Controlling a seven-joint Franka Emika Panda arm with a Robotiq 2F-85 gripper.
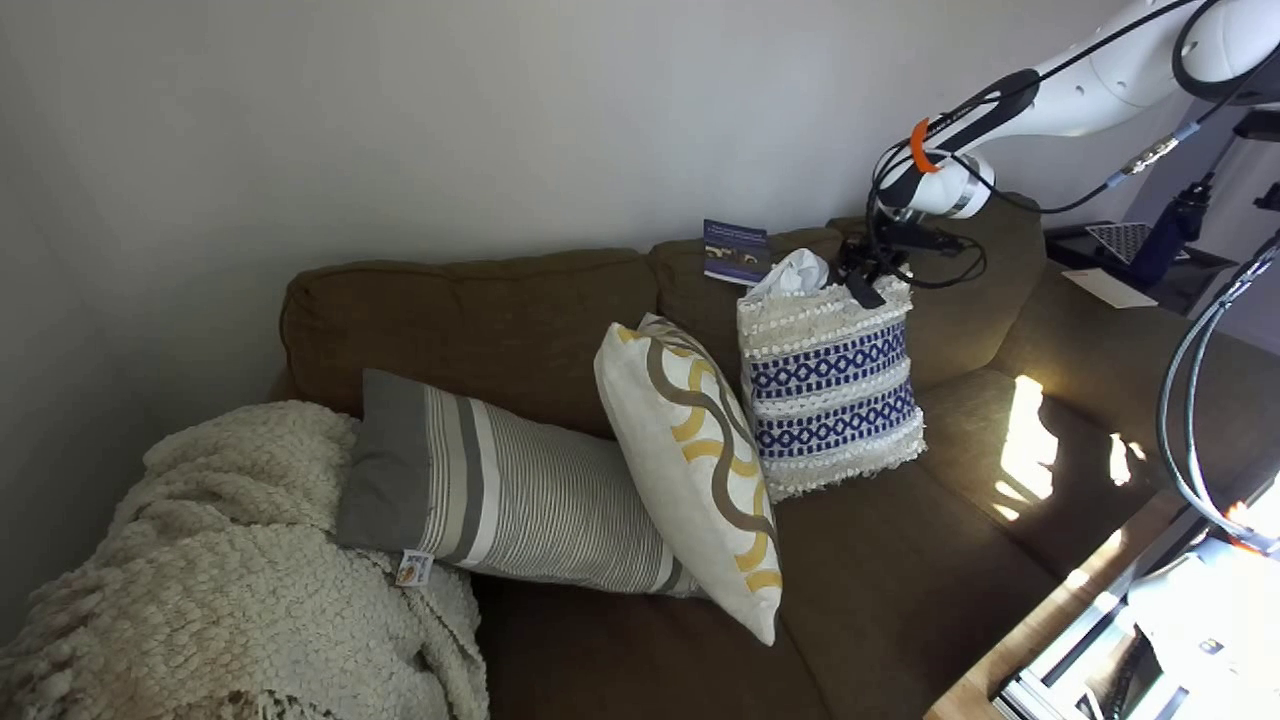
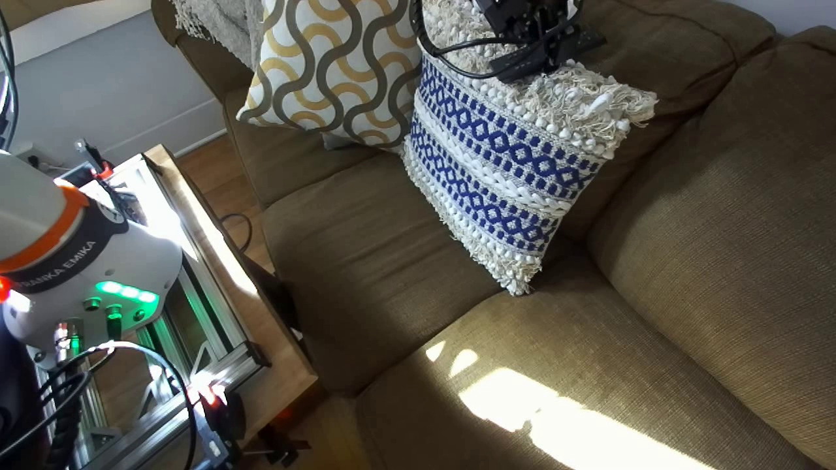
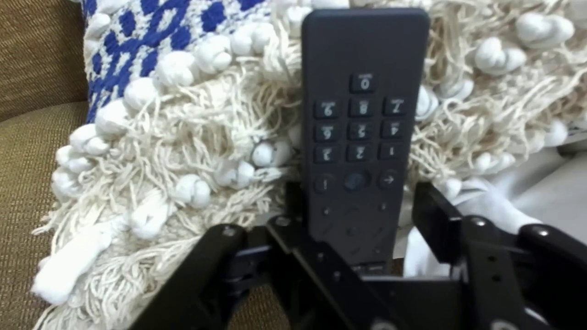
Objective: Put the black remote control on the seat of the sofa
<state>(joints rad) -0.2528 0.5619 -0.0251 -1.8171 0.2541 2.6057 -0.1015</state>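
Inspecting the scene over the cameras, I find the Robotiq gripper (image 3: pixel 362 204) at the fringed top of a blue-and-cream woven throw pillow (image 2: pixel 483 160), which leans against the back of the olive-brown sofa (image 1: pixel 470 320). Finger condition: spread, the pads (image 3: pixel 433 222) standing on either side of the black remote control (image 3: pixel 362 50). A gap shows along one long edge of it; at the opposite edge the pad is so close that I cannot tell whether it touches. The numbered side faces me in the wrist view (digits upside down from my chair). Location of the remote: over the pillow's fringe, above the level of the sofa's seat (image 2: pixel 372 261); what bears its weight I cannot confirm.

Surroundings, as noted: white cloth (image 1: pixel 800 272) bunched at the pillow's upper corner; a dark blue booklet (image 1: pixel 737 250) at the top edge of the sofa's back; a scroll-patterned pillow (image 1: pixel 680 460) tilted, partly in front of a gray striped lumbar pillow (image 1: pixel 550 490); a chunky cream blanket (image 1: pixel 220 550) just beside the latter. Sunlight (image 2: pixel 509 395) falls on the seat in both exterior views.
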